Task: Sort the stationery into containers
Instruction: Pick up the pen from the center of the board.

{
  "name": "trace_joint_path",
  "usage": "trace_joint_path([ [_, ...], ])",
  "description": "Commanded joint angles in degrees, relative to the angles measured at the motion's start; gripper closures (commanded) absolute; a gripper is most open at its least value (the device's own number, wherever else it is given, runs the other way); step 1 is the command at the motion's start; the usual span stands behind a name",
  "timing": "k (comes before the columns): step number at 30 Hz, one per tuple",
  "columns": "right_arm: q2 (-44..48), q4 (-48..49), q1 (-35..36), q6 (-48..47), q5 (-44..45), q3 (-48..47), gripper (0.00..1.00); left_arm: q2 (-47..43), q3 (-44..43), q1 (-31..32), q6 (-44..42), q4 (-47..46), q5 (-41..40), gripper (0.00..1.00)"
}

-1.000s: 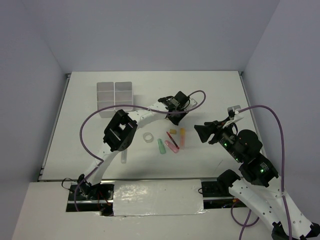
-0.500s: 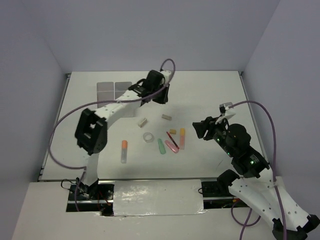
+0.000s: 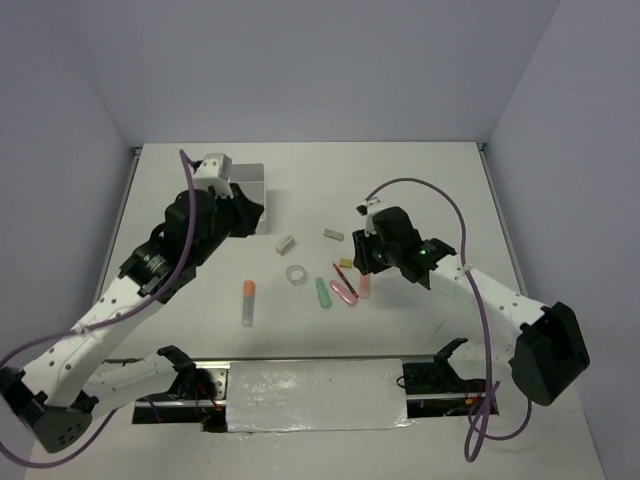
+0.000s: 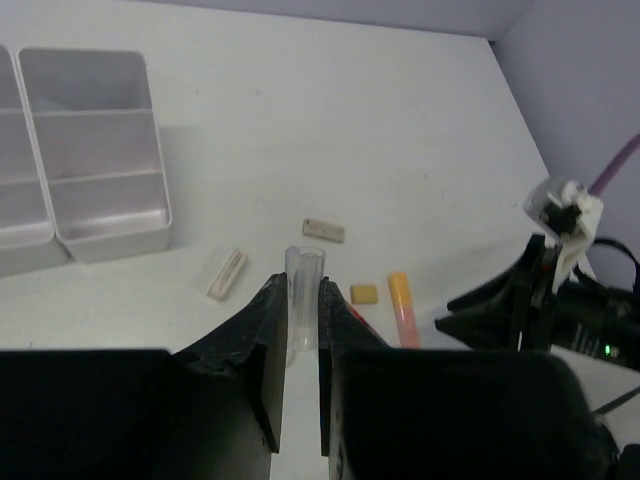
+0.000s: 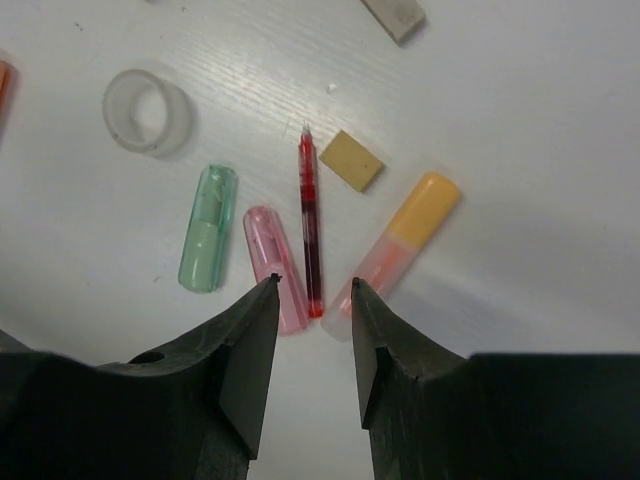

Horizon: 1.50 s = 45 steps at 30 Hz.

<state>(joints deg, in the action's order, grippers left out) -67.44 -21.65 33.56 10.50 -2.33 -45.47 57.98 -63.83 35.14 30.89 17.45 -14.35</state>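
A thin red pen (image 5: 310, 225) lies on the white desk (image 3: 430, 180) straight ahead of the gap in the right jaws, which hang low over it, partly open and holding nothing, one tip to each side of the pen's near end. A pink marker (image 5: 275, 268) slants in under one tip and touches the pen near that end. An orange-capped marker (image 5: 400, 250) with a pale pink body slants in under the other tip. Past the pink one lies a green marker (image 5: 207, 240), near but apart from it. A clear tape ring (image 5: 148, 112) lies flat farther out on that same side. A small yellow block (image 5: 352, 160) lies just beside the pen's far tip, and a beige block (image 5: 395, 15) lies farther ahead at the frame's edge. The left jaws are pressed narrow on a clear tube (image 4: 305, 262), whose open end sticks out past their tips. Below and beyond them a second beige block (image 4: 227, 274) lies to one side, and the first beige block (image 4: 324, 230) lies farther off. The white organiser (image 4: 160, 170) stands well apart, up and to the left in that wrist view, its square compartments open upward. In the overhead view the left arm covers most of it. A second orange-capped marker (image 3: 248, 300) lies alone, well clear of both pairs of jaws, nearer the arms' bases.
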Motion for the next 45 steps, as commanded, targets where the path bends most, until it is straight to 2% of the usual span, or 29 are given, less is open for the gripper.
trace_joint_path([
  [1, -6.97, 0.3, 2.03, -2.85, 1.18, -6.63, 0.58, -6.88, 4.32, 0.55, 1.28, 6.1, -1.57, 1.0],
  [4, -12.34, -0.41, 3.96, -3.47, 2.24, -9.01, 0.58, -12.42, 8.28, 0.55, -1.18, 6.27, 0.2, 1.0],
  [10, -21.49, -1.99, 5.55, -3.65, 6.45, -13.06, 0.53, -15.52, 10.22, 0.55, -4.18, 12.5, 0.19, 1.0],
  [18, -27.48, -2.08, 7.13, -3.21, 7.95, -14.12, 0.52, -19.74, 13.03, 0.55, -5.85, 14.45, -1.12, 1.0],
  [35, -34.34, -3.75, 9.86, -1.89, 9.01, -14.73, 0.6, -20.27, 14.0, 0.55, -6.2, 14.1, 0.2, 1.0],
  [37, -34.43, -3.58, 10.03, -1.63, 8.57, -14.3, 0.64, -20.36, 13.91, 0.55, -6.2, 14.01, 0.11, 1.0],
  [38, -34.43, -3.31, 10.03, -1.54, 8.39, -14.03, 0.68, -20.36, 13.91, 0.55, -6.2, 14.1, 0.02, 1.0],
  [39, -34.08, -2.96, 10.03, -1.54, 7.96, -13.85, 0.78, -20.36, 13.91, 0.55, -6.11, 14.01, -0.06, 1.0],
  [41, -33.81, -2.78, 10.03, -1.54, 8.13, -13.76, 0.81, -20.45, 14.0, 0.55, -6.11, 14.01, -0.24, 1.0],
  [45, -33.37, -3.57, 10.47, -2.24, 9.44, -15.52, 1.0, -20.54, 14.0, 0.55, -5.67, 13.84, -0.24, 1.0],
])
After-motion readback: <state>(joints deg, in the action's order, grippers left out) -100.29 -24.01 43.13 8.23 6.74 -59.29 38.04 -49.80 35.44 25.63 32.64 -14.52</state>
